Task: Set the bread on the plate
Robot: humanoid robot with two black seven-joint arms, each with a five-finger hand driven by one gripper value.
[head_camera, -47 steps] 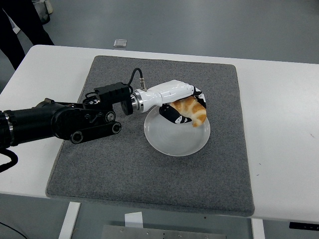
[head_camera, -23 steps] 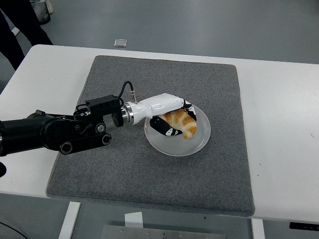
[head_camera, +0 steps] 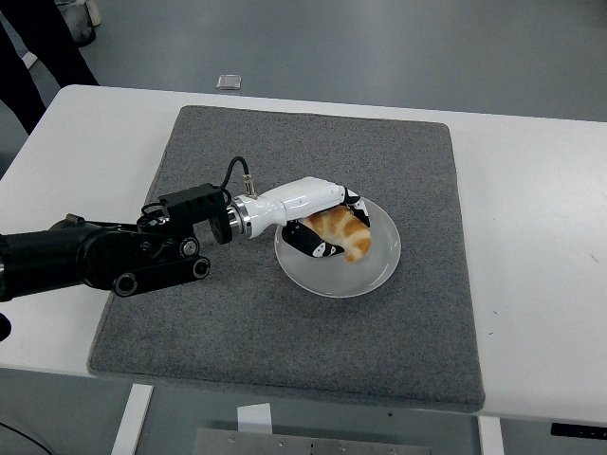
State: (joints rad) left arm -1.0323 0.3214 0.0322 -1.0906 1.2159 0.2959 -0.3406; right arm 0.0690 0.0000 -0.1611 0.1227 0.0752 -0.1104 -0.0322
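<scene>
A golden-brown piece of bread (head_camera: pixel 346 232) is held in my left hand (head_camera: pixel 327 223), whose white and black fingers are curled around it. The hand holds the bread low over the round white plate (head_camera: pixel 365 275), on the plate's upper middle part; I cannot tell whether the bread touches the plate. The plate lies near the middle of a grey mat (head_camera: pixel 285 322). My left arm (head_camera: pixel 104 251) reaches in from the left edge. My right arm is out of view.
The grey mat lies on a white table (head_camera: pixel 541 237). A person's dark legs (head_camera: pixel 38 47) stand at the top left beyond the table. A small grey object (head_camera: pixel 228 81) lies on the floor behind the table.
My left hand has moved left and down with the bread, from the plate's upper right rim to low over its upper middle part. The arm has drawn back leftward.
</scene>
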